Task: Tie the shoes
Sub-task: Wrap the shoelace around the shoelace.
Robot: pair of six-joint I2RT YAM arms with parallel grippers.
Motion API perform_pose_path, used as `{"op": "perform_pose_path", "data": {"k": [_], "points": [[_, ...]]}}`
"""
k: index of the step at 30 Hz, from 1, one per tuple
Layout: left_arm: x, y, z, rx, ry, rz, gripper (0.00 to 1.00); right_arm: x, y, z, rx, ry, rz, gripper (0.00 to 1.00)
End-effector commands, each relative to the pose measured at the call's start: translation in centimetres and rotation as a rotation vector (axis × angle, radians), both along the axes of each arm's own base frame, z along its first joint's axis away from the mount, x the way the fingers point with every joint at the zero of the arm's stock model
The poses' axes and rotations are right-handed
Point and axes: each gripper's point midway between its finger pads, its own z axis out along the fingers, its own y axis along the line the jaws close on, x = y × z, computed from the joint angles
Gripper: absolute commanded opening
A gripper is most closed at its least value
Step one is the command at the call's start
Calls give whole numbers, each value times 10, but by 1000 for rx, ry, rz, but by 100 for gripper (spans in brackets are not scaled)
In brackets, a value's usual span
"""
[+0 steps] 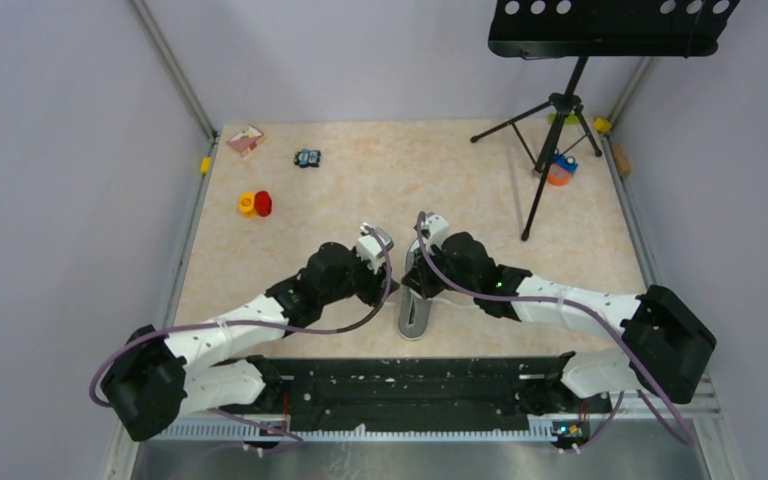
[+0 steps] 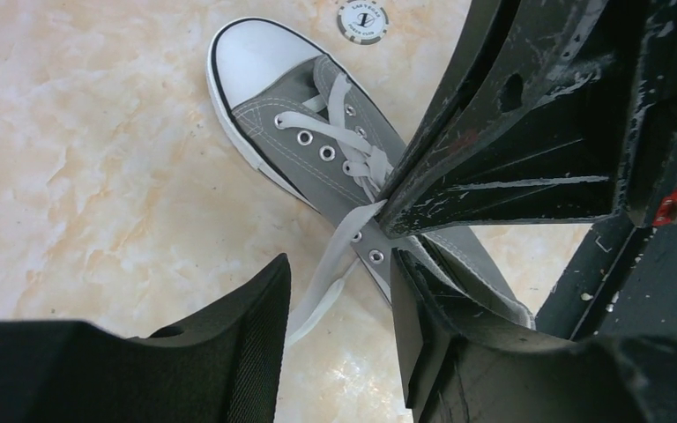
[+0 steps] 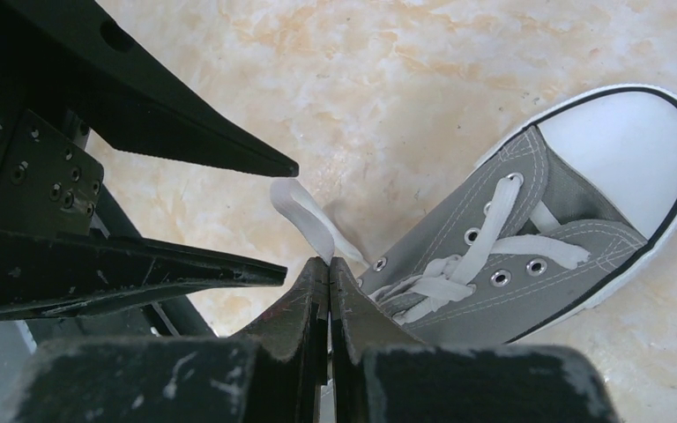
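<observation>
On the beige marbled worktop [image 1: 360, 200], the biggest thing is a black music stand [image 1: 610, 30] on a tripod, well apart from the sneaker [image 3: 511, 308], to its far right. 2 arms reach in from the near edge and meet over the sneaker, which lies between them close to that edge. Its long axis runs near to far: the heel opening faces the arm bases and the white toe cap [image 3: 626, 150] points away from them. From overhead both wrists crowd above the laced front, so only the heel half shows.

The right end effector [image 3: 329, 264] is pressed together, pinching 1 white lace [image 3: 304, 211] just beside the sneaker's upper eyelets. The left end effector [image 2: 339, 282] stands spread, with that lace hanging between its fingers [image 2: 256, 344]; I cannot tell whether they touch it.

Far left of the sneaker sit a pink box [image 1: 246, 139], a small dark object [image 1: 307, 158] and red and yellow pieces [image 1: 255, 204]. An orange and blue object [image 1: 561, 168] lies by the tripod. Just to the right of the toe cap lies a poker chip [image 2: 361, 19].
</observation>
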Motion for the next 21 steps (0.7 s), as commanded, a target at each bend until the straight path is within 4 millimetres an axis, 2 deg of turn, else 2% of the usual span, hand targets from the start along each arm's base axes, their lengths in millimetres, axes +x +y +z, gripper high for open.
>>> {"op": "perform_pose_path", "data": {"k": [1, 4, 8, 13, 16, 21], "points": [[9, 0, 1, -4, -39, 31, 48, 4, 4, 14, 53, -23, -6, 0], [3, -5, -3, -36, -25, 7, 42, 3, 2, 13, 54, -18, -11, 0], [2, -10, -15, -31, 14, -4, 24, 2, -1, 11, 60, -15, -18, 0], [4, -16, -21, -41, 47, -7, 19, 3, -3, 12, 59, -16, -18, 0], [6, -20, -20, -45, 46, -10, 1, 3, -5, 13, 62, -20, -23, 0], [7, -24, -22, -36, 70, -16, 0, 3, -6, 14, 66, -20, -21, 0]]}}
